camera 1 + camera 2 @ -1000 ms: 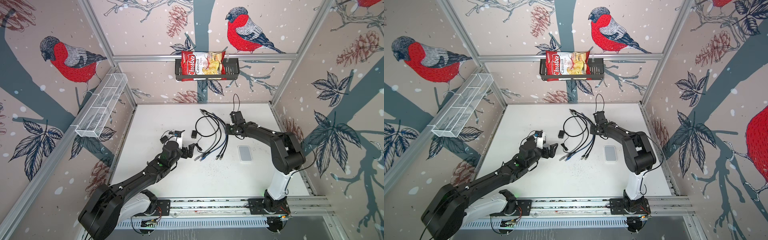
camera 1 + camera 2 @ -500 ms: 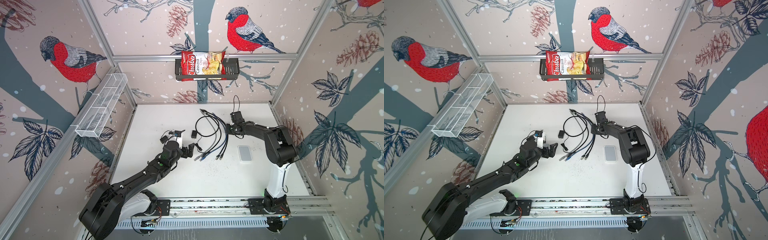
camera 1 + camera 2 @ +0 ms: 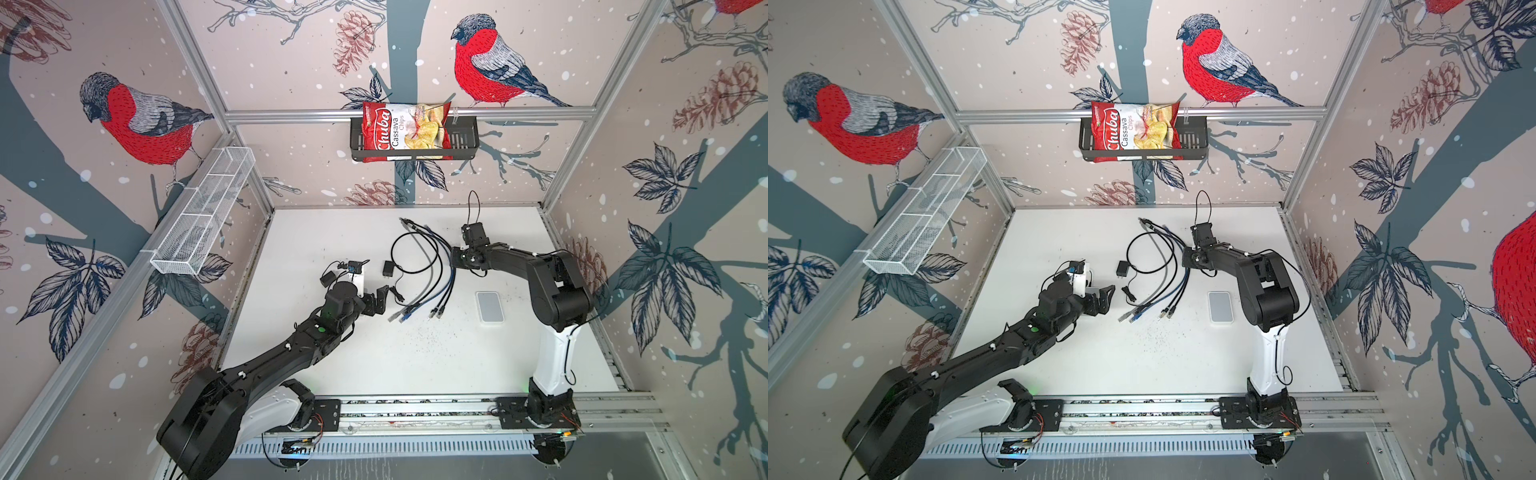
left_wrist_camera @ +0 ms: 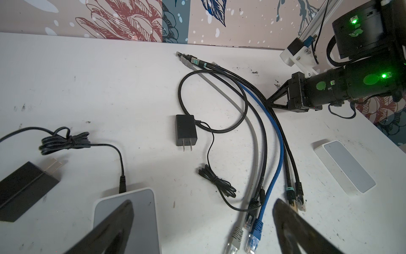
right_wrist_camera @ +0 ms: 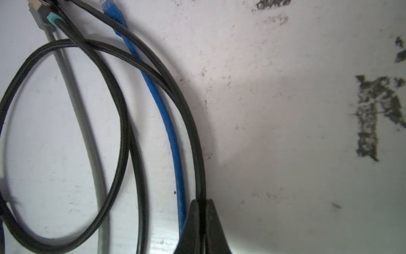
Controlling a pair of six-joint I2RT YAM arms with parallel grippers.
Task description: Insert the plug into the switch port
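Several network cables lie fanned on the white table, their plugs point(image 3: 415, 313) point(image 4: 253, 236) at the near ends: grey, blue and black. My right gripper point(image 3: 454, 258) point(image 5: 201, 201) is shut on the outermost black cable point(image 5: 196, 140) partway along it, far from its plug. One grey-topped white switch point(image 4: 145, 220) lies under my left gripper point(image 4: 203, 204), with a power lead in its back. Those jaws stand wide open, one finger over the switch and one beside the plugs. A second switch point(image 3: 489, 306) point(image 4: 347, 165) lies to the right of the cables.
A black power adapter point(image 3: 387, 268) with a bundled thin lead lies left of the cables, and another adapter point(image 4: 22, 189) sits near the left switch. A chips bag point(image 3: 405, 131) hangs in a black basket on the back wall. A white wire rack point(image 3: 203, 216) is on the left wall.
My right gripper has closed onto the black cable and has come down a little. The left arm has not moved.
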